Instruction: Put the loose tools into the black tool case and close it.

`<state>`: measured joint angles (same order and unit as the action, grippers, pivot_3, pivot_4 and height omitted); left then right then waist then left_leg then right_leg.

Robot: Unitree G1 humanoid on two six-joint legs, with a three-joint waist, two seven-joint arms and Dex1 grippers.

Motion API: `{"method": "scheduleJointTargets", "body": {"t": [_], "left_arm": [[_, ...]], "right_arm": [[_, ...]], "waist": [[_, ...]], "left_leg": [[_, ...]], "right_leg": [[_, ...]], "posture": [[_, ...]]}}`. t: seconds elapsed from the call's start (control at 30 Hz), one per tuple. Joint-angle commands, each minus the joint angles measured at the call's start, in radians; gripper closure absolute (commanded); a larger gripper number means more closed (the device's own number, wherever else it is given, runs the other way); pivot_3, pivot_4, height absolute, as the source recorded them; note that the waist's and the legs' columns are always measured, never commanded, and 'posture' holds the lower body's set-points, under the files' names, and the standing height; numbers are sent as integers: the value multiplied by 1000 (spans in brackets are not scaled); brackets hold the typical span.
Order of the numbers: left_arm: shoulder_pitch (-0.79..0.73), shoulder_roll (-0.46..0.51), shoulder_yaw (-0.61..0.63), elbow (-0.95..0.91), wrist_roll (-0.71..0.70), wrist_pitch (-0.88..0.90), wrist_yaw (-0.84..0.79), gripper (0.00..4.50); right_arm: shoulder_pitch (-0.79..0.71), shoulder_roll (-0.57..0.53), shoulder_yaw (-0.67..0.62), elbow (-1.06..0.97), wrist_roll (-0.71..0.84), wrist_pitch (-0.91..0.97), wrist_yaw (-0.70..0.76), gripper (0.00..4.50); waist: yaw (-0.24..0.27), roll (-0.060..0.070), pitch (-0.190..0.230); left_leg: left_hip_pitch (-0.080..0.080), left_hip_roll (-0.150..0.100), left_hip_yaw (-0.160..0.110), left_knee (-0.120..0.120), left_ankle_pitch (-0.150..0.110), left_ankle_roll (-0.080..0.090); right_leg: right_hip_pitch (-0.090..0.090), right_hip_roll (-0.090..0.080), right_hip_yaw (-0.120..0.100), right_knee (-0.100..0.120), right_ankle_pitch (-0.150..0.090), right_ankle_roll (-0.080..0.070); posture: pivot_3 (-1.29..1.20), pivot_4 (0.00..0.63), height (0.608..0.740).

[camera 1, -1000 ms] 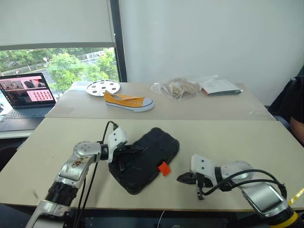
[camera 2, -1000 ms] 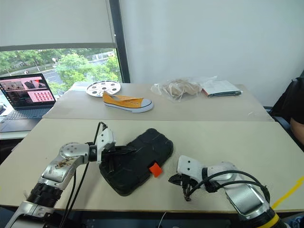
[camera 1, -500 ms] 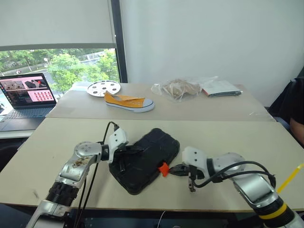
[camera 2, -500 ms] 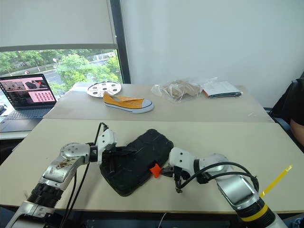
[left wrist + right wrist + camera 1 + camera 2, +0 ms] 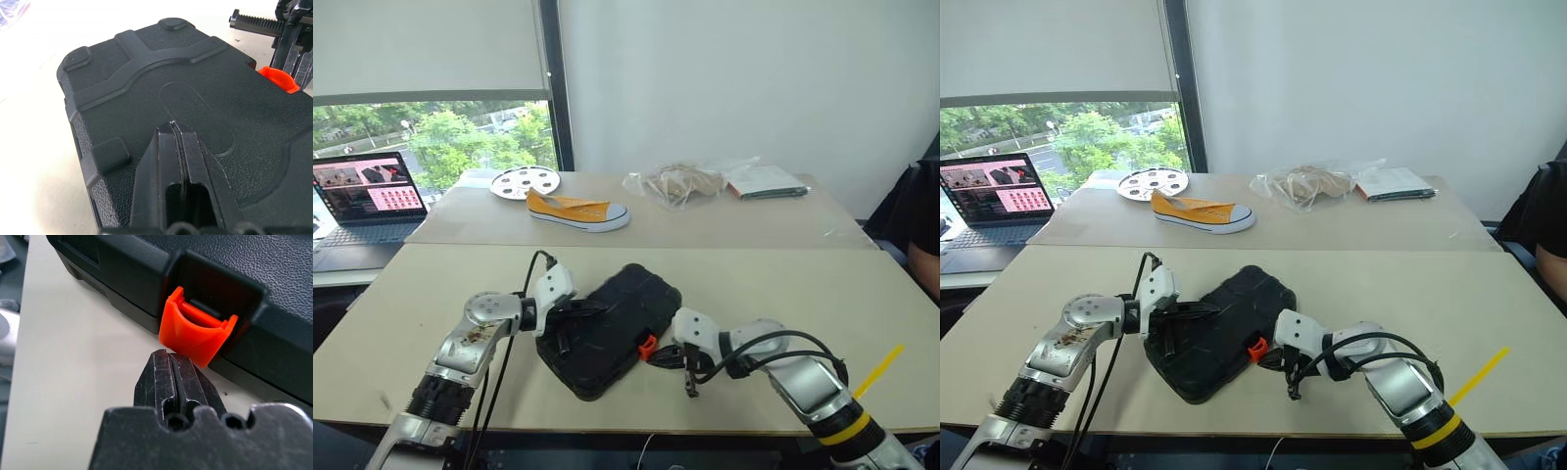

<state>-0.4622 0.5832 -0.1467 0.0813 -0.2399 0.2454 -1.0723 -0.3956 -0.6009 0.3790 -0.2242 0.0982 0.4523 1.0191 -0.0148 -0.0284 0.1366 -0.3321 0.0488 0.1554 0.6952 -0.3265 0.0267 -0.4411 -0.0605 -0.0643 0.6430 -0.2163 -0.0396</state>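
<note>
Right pincer (image 5: 171, 363), fingers together, touches orange latch (image 5: 195, 335); left pincer (image 5: 173, 128) presses case (image 5: 146, 88).

The flat black plastic tool case (image 5: 612, 330) lies closed on the near beige table (image 5: 773, 284), with the left gripper (image 5: 576, 314) resting on its lid from the left. The right gripper (image 5: 168, 363) sits at its right edge, just before the small orange latch (image 5: 197, 333). Behind, on the far table (image 5: 705, 223), an orange canvas shoe (image 5: 578, 210) lies before a round white plate (image 5: 525, 180), a clear plastic bag (image 5: 680, 180) is to the right, and an open laptop (image 5: 367, 196) stands at the far left.

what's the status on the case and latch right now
Left gripper shut, pressing on the closed black tool case. Right gripper shut, tip at the orange latch, which sticks out unfastened. Nothing in the way.
</note>
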Motion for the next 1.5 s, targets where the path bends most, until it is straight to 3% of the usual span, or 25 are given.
{"method": "scheduleJointTargets", "body": {"t": [0.03, 0.5, 0.9, 1.5], "left_arm": [[38, -3, -46, 37, 32, 34, -5, 4490], [32, -18, -61, 65, 44, 24, -13, 4490], [32, -5, -51, 68, 46, 27, -22, 4490], [30, 3, -49, 60, 45, 35, -25, 4490]], "right_arm": [[-39, 17, -57, -56, 20, -41, -28, 4500], [-38, 24, -82, -78, 28, -30, -43, 4500], [39, -95, -77, -117, 54, 43, 0, 4500], [26, 24, -86, -47, 45, -47, -68, 4500]], "waist": [[0, 0, 0], [1, 0, 0], [7, 2, -1], [3, 2, -1]], "left_leg": [[0, 0, 0, 0, 0, 0], [2, 0, -1, -1, -1, 2], [6, 0, -2, -1, -4, 7], [5, 0, -4, -2, -4, 7]], "right_leg": [[0, 0, 0, 0, 0, 0], [1, 0, 0, 1, 0, 0], [1, -2, -1, -4, 0, 0], [0, -2, -2, -4, 0, 0]], "posture": [[0, 150, 740], [0, 150, 740], [0, 150, 740], [0, 150, 740]]}}
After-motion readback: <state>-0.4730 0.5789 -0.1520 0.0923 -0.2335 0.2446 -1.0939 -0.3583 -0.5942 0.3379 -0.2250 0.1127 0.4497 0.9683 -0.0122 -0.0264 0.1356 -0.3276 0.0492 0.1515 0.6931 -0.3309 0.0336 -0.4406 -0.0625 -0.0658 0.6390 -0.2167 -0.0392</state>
